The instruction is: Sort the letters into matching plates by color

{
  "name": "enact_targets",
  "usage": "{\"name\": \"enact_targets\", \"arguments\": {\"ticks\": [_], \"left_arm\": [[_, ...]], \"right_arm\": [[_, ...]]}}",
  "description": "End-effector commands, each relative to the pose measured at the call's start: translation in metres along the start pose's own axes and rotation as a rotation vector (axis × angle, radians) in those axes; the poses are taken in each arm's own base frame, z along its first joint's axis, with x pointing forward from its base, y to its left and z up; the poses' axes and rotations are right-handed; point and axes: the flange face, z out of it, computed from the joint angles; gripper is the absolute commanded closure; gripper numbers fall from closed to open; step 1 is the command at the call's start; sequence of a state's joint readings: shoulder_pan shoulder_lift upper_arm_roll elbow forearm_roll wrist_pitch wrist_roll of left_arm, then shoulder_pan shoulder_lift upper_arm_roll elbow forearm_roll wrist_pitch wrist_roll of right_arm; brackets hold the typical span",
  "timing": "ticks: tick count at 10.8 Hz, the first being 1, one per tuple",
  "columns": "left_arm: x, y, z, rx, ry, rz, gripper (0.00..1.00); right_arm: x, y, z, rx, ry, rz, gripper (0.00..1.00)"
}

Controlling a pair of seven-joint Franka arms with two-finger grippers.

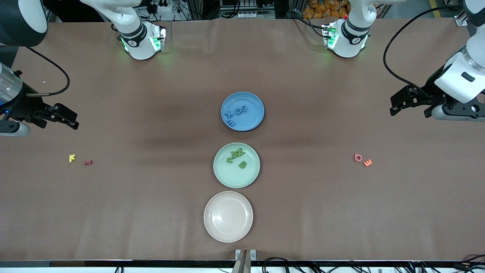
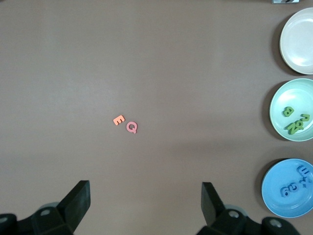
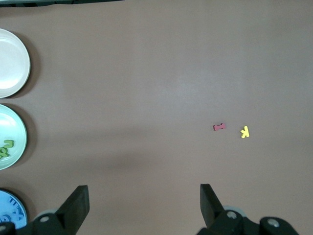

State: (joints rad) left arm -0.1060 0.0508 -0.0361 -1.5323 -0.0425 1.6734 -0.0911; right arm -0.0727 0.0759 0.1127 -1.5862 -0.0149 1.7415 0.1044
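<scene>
The blue plate (image 1: 242,111) holds several blue letters (image 1: 237,114). The mint green plate (image 1: 237,165), nearer the front camera, holds green letters (image 1: 238,156). A yellow K (image 1: 72,158) and a red letter (image 1: 88,162) lie toward the right arm's end; both show in the right wrist view: the K (image 3: 245,131) and the red letter (image 3: 219,127). A pink Q (image 1: 358,157) and an orange E (image 1: 367,162) lie toward the left arm's end, also seen as the Q (image 2: 131,127) and the E (image 2: 119,119). My left gripper (image 2: 145,200) and right gripper (image 3: 144,203) are open and empty, raised over their table ends.
An empty cream-beige plate (image 1: 228,216) sits nearest the front camera, in line with the other two plates. The brown table (image 1: 151,197) stretches wide between the plates and the loose letters. Cables and arm bases line the edge farthest from the camera.
</scene>
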Motion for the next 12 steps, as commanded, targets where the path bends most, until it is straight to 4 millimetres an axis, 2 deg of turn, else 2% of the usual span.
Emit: {"name": "enact_targets", "arguments": {"ticks": [1, 3, 5, 12], "left_arm": [[-0.015, -0.003, -0.014, 0.020, -0.001, -0.010, 0.00], [-0.022, 0.008, -0.025, 0.017, 0.018, -0.008, 0.00], [-0.027, 0.016, -0.025, 0.017, 0.015, -0.008, 0.00], [-0.031, 0.017, -0.025, 0.018, 0.012, -0.005, 0.00]], "right_arm": [[-0.006, 0.000, -0.005, -0.001, 0.002, -0.006, 0.00], [-0.005, 0.000, -0.004, 0.001, 0.002, -0.006, 0.00], [-0.004, 0.000, -0.004, 0.001, 0.005, -0.006, 0.00], [-0.001, 0.000, -0.006, 0.004, 0.028, -0.004, 0.00]]}}
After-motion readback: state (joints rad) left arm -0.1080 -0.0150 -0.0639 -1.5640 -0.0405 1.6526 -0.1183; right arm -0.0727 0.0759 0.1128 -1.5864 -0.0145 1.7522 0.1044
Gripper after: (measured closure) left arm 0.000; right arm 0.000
